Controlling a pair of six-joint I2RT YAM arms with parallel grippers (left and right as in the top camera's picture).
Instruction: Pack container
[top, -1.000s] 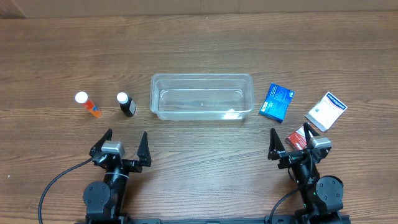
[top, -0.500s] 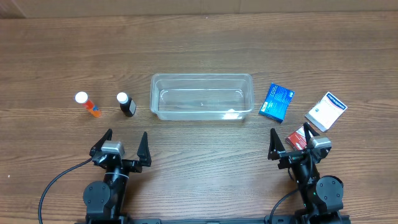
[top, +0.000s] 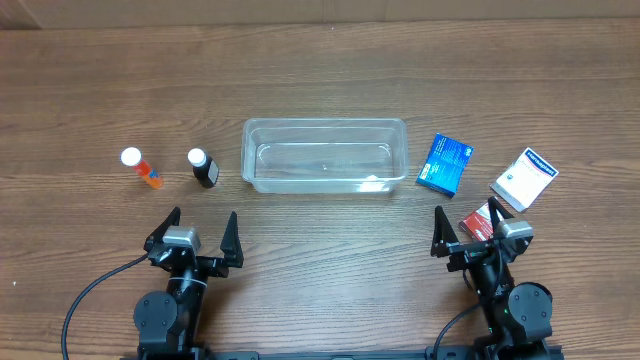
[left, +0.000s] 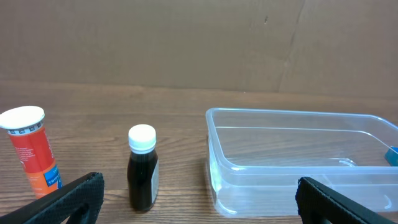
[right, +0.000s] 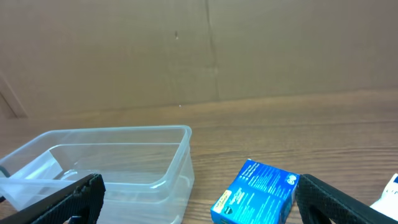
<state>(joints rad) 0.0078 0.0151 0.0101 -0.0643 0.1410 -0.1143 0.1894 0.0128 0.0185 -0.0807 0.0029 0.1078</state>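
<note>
The clear plastic container (top: 325, 155) sits mid-table with nothing in it; it also shows in the left wrist view (left: 298, 158) and the right wrist view (right: 106, 162). An orange bottle with a white cap (top: 141, 168) (left: 32, 149) and a dark bottle with a white cap (top: 203, 167) (left: 142, 168) stand left of it. A blue box (top: 444, 164) (right: 258, 193), a white box (top: 524, 179) and a red box (top: 477, 220) lie to its right. My left gripper (top: 197, 232) (left: 199, 199) is open near the front edge. My right gripper (top: 466, 226) (right: 199, 199) is open, beside the red box.
A brown cardboard wall (left: 186, 43) stands behind the wooden table (top: 320, 80). Black cables (top: 85, 295) run from the arm bases at the front edge.
</note>
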